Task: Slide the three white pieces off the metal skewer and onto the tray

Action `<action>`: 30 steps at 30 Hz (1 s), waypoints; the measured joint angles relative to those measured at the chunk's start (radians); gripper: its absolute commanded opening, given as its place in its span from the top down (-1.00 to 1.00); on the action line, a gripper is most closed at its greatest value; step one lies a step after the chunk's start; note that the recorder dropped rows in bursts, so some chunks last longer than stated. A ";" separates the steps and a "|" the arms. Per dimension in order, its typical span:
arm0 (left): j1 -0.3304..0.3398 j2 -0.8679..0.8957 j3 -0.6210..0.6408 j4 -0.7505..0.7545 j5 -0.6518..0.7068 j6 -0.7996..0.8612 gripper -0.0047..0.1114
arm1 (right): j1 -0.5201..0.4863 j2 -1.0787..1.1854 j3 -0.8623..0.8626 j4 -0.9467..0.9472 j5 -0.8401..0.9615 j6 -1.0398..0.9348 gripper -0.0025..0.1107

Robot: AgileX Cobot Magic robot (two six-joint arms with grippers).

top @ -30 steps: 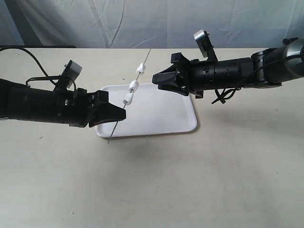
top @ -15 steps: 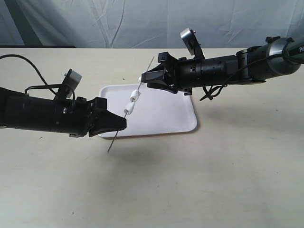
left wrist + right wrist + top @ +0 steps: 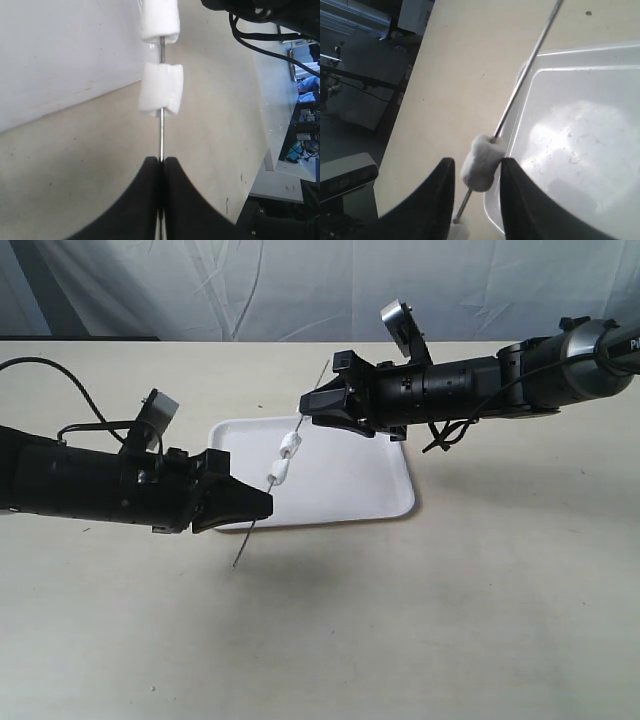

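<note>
Metal skewer (image 3: 161, 135) is held clear of the bench (image 3: 450, 620), tilted. Long axis runs from left arm up and away toward right arm, over the edge of the tray (image 3: 370, 490). Left fingers (image 3: 145, 200) are clamped on lower shaft; bare tip sticks out below. Right fingers (image 3: 517, 195) are set narrow, straddling top white piece (image 3: 481, 162): one pad touching, thin gap at the other, no squeeze seen. Middle piece (image 3: 291, 445) and lowest piece (image 3: 278, 471) sit btwn the arms, close together. Free end lies beyond right fingers, so strip-off is judged along axis, right arm nearer. Rod: thin, smooth, grey. Pieces: soft-looking, matte, cube-ish. Tray: glossy white, low rim.
</note>
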 measured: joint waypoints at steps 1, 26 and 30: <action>-0.005 0.000 0.000 0.000 -0.005 0.000 0.92 | 0.000 0.000 0.000 0.000 -0.001 0.002 0.42; -0.009 0.000 0.065 -0.011 0.000 0.025 0.92 | 0.001 0.000 0.000 0.000 -0.080 0.017 0.93; -0.009 0.000 0.098 -0.011 0.022 0.039 0.92 | 0.004 0.002 0.000 0.000 -0.106 0.017 0.93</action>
